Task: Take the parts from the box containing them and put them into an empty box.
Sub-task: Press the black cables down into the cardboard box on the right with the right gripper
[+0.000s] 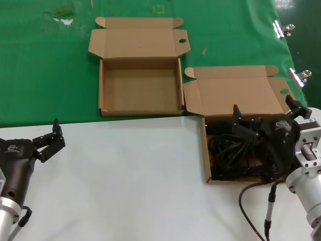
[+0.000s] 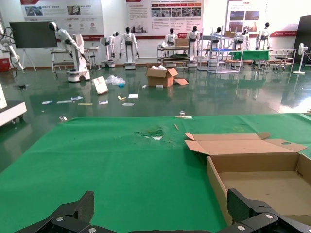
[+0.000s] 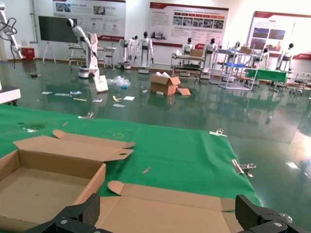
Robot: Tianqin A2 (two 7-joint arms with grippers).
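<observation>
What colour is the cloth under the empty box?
Green cloth, clearest in the head view, beneath the empty box.

Even, bright overhead light fills all three views. The white table point(image 1: 125, 170) shows only faint, soft shadows. The glossy hall floor point(image 2: 160, 99) mirrors ceiling light in pale patches. Inside the empty box point(image 1: 140, 85) shade stays mild. The dark cables point(image 1: 235, 155) lose detail. Distant posters look slightly soft.

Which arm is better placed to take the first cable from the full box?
The right. The right gripper hangs open over the cables in the full box; the left gripper is far off, over the white table.
</observation>
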